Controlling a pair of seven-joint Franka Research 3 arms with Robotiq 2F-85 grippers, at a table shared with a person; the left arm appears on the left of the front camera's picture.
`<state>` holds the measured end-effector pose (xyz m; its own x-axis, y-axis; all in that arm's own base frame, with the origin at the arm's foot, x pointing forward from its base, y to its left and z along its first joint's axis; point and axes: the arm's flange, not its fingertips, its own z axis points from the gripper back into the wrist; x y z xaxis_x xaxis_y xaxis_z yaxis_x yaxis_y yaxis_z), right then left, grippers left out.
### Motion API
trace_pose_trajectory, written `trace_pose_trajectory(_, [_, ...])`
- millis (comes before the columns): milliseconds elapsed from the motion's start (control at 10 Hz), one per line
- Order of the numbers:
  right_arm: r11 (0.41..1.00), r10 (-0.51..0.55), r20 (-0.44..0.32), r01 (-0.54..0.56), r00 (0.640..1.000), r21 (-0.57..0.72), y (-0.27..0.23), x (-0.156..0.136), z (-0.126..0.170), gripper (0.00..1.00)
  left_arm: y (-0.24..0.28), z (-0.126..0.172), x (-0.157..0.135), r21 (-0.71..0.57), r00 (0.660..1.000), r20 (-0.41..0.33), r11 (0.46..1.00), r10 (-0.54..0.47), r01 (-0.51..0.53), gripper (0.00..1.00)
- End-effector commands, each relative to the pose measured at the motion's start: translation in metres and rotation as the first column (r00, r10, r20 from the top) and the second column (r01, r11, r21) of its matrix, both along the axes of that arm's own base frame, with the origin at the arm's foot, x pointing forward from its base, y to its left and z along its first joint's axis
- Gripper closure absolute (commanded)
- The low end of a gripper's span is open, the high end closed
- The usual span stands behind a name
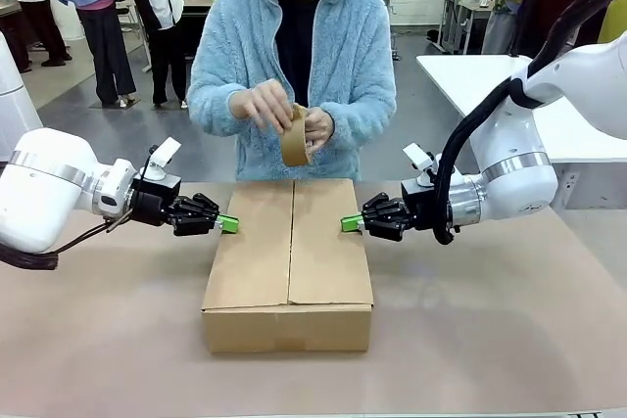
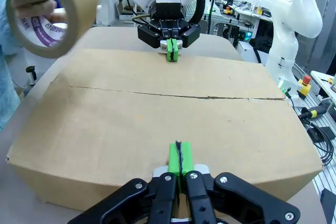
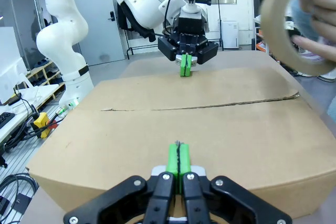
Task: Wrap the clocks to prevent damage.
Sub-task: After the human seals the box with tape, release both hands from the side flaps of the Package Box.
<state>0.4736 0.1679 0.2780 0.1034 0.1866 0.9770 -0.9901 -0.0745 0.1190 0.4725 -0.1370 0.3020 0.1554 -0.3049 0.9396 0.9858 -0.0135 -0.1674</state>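
Note:
The clocks are hidden from view. A brown cardboard box (image 1: 289, 261) lies in the middle of the table with both top flaps folded down, a seam running between them. My left gripper (image 1: 227, 223) is shut, its green pads resting on the box's left top edge (image 2: 180, 158). My right gripper (image 1: 351, 224) is shut too, its pads on the right top edge (image 3: 178, 161). Each wrist view shows the other gripper across the box: the right gripper (image 2: 172, 51) and the left gripper (image 3: 185, 65).
A person in a light blue fleece stands at the far side, holding a brown tape roll (image 1: 294, 136) in both hands above the box's far end. The tan tabletop (image 1: 490, 320) lies bare around the box. A white table (image 1: 568, 124) stands at the back right.

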Motion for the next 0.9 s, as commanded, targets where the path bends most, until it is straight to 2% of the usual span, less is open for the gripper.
trace_pose_trajectory(0, [1.0,-0.006,-0.005,0.006,1.0,-0.007,0.0005,0.0,-0.0032,0.99,-0.0011,-0.003,-0.001,0.005,1.0,0.001,1.0,-0.002,0.002,1.0])
trace_pose_trajectory(800, [1.0,-0.006,-0.005,0.006,1.0,-0.007,0.0005,0.0,-0.0032,0.99,-0.0011,-0.003,-0.001,0.005,1.0,0.001,1.0,-0.002,0.002,1.0])
